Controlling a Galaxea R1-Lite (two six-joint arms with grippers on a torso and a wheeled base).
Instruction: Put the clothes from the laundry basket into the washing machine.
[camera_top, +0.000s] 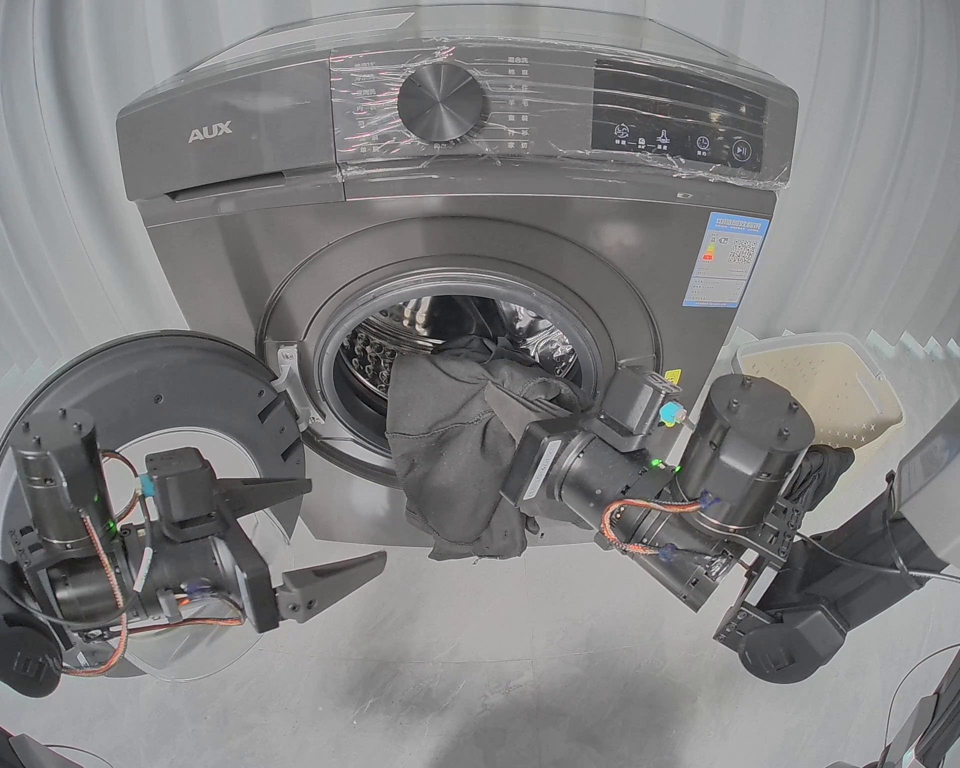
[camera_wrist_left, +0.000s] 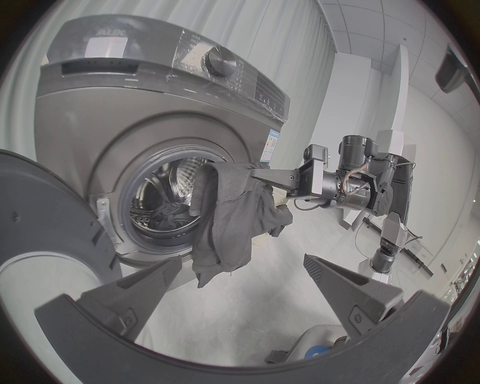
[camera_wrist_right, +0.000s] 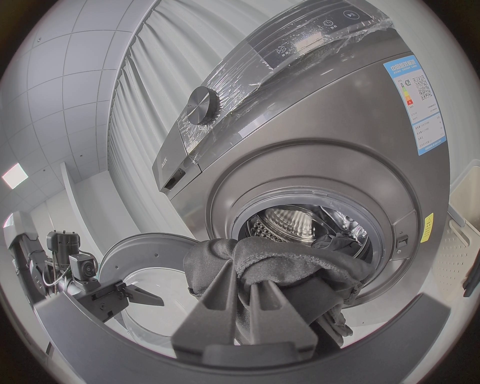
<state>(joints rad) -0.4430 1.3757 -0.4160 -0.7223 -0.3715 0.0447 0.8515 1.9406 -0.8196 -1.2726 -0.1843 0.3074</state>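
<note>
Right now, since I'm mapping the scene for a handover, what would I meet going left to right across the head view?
Open washer door → left gripper → dark garment hanging in front of the drum opening → laundry basket.

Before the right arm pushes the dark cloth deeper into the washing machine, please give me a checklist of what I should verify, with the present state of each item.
1. The door is open and out of the way: ok, it is swung aside on the robot's left.
2. The right gripper holds the dark garment: ok, jaws shut on it.
3. The dark garment is fully inside the drum opening: not ok, it hangs from the right gripper in front of the opening.
4. The left gripper is apart from the garment: ok, jaws open, holding nothing, in front of the door.
5. More clothes are left in the laundry basket: cannot tell, it is partly hidden.
</note>
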